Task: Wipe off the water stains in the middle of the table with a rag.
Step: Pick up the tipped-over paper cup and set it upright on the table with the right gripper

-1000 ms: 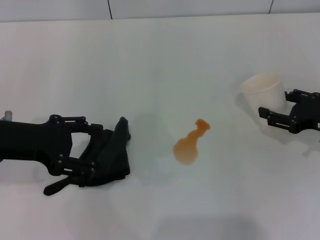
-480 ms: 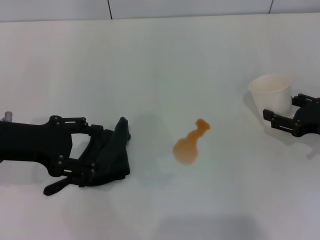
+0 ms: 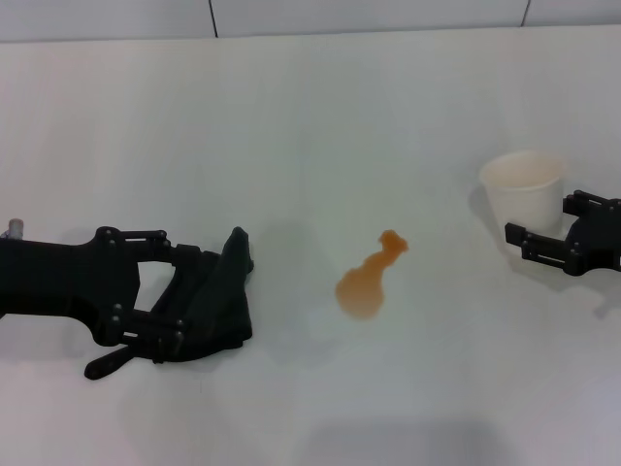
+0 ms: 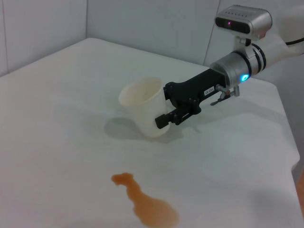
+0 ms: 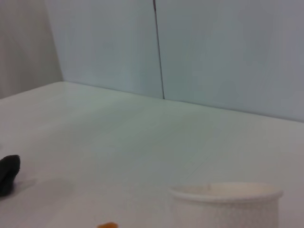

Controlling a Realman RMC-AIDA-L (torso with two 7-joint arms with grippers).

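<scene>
The orange water stains lie in the middle of the white table, a round body with a narrow neck; they also show in the left wrist view. My left gripper hangs open over the table to the puddle's left, above the black rag, a hand's width from the puddle. My right gripper is at the far right, its fingers on both sides of a white cup that leans to the left. The left wrist view shows that gripper closed around the cup.
A tiled wall runs along the table's far edge. In the right wrist view the cup's rim fills the near foreground, and the rag's tip shows far off.
My right gripper has carried the cup a little to the right and toward me. The left arm and the rag have not moved.
</scene>
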